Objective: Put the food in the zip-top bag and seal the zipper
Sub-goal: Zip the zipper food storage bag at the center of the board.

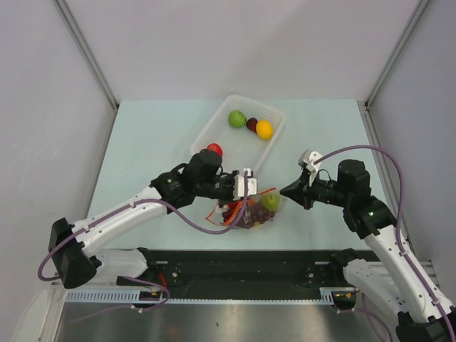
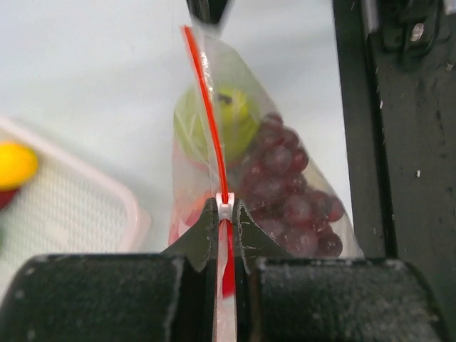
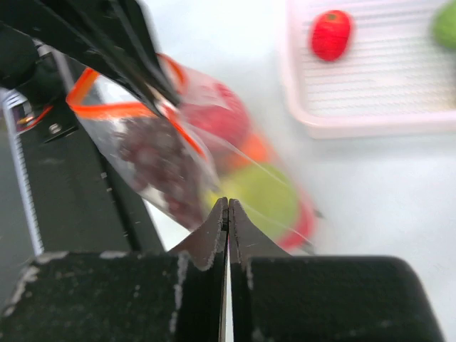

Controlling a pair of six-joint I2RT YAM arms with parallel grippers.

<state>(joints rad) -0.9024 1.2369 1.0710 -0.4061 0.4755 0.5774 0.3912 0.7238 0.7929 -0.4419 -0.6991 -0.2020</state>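
The zip-top bag hangs clear and floppy from my left gripper near the table's front edge. Inside it are a dark purple grape bunch, a green fruit and something red. Its orange-red zipper runs taut and straight away from my left gripper, which is shut on the strip at a small white slider. My left gripper sits over the bag's middle. At the right end, my right gripper is shut and empty. In the right wrist view the bag lies just beyond the closed tips.
A white translucent tray stands behind the bag with a green fruit, a dark fruit, an orange-yellow fruit and a red one. The black base rail runs along the near edge, close under the bag.
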